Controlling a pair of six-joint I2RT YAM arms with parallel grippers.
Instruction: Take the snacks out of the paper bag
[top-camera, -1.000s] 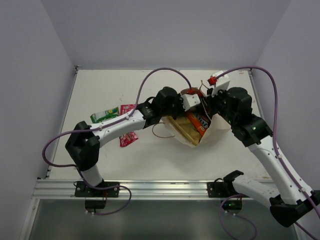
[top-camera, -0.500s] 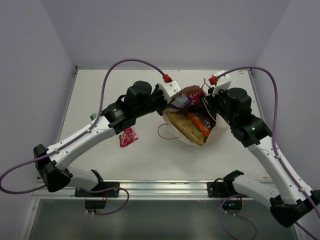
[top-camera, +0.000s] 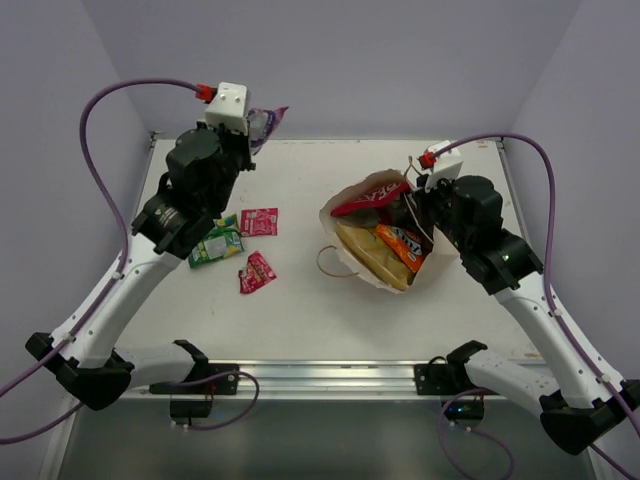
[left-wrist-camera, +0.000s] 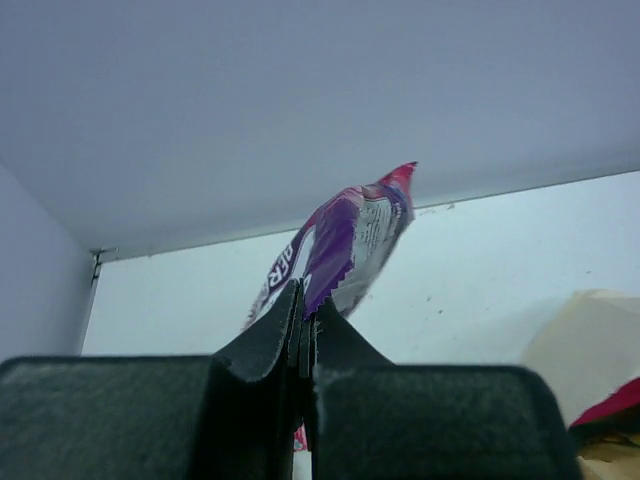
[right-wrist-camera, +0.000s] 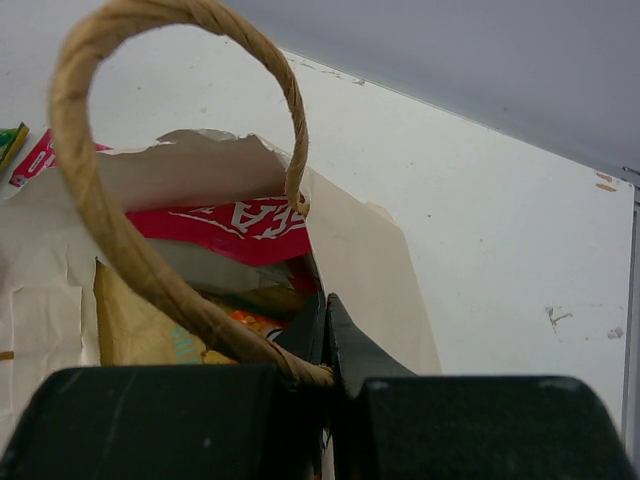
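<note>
The paper bag (top-camera: 425, 268) lies open in the middle right of the table, with a tan-yellow chip bag (top-camera: 368, 255), an orange packet (top-camera: 400, 243) and a red-brown bag (top-camera: 365, 195) inside. My right gripper (top-camera: 418, 212) is shut on the paper bag's rim (right-wrist-camera: 360, 262) by its brown string handle (right-wrist-camera: 105, 215). My left gripper (top-camera: 258, 125) is raised at the far left, shut on a purple packet (left-wrist-camera: 345, 240). A green packet (top-camera: 215, 243) and two pink ones (top-camera: 259, 221) (top-camera: 256, 272) lie on the table to the left.
Pale walls close in the table on the left, back and right. A metal rail (top-camera: 300, 378) runs along the near edge. A second string handle (top-camera: 330, 262) lies on the table left of the paper bag.
My left arm has lifted out of the paper bag with the purple packet and swung up to the far left. The green and pink packets are uncovered. The right arm has stayed put.
</note>
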